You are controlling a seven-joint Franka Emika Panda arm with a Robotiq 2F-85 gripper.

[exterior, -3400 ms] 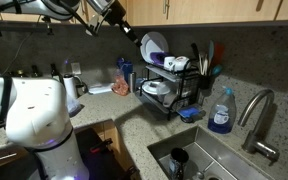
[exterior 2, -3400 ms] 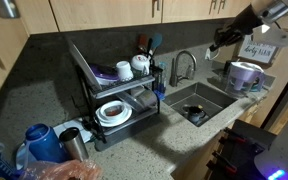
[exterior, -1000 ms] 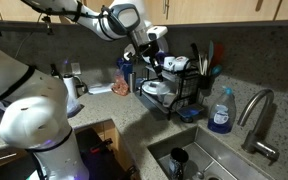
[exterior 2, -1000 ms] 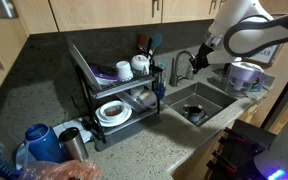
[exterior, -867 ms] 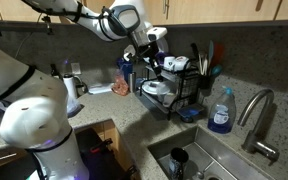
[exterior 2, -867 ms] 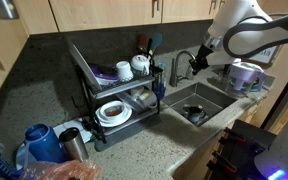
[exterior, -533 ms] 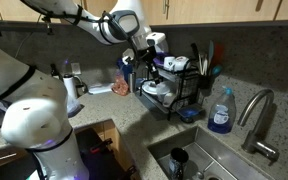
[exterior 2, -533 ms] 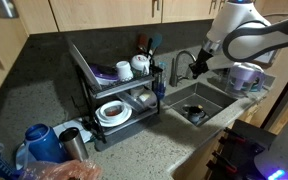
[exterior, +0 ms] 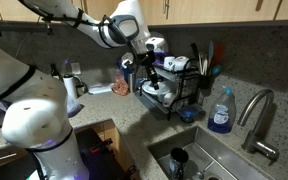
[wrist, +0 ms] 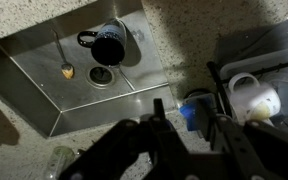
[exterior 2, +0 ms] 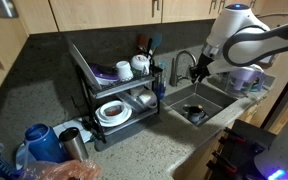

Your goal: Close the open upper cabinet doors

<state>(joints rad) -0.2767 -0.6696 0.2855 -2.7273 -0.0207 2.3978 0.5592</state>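
Gripper: your gripper [exterior 2: 196,73] hangs over the sink [exterior 2: 227,92], just beside the faucet [exterior 2: 181,66], and near the dish rack [exterior: 176,88] in an exterior view.
Jaws: released, with the fingers [wrist: 160,118] spread apart in the wrist view and gripping nothing.
Upper cabinet doors: the upper cabinet doors [exterior: 209,8] run along the top edge in both exterior views, above rack and sink and well above your gripper. The panels you can see sit flush in a row.
Below you: the wrist view looks down on a dark mug [wrist: 108,42] in the sink beside the drain [wrist: 100,75].
Rack side: a white mug [wrist: 252,97] sits in the rack.
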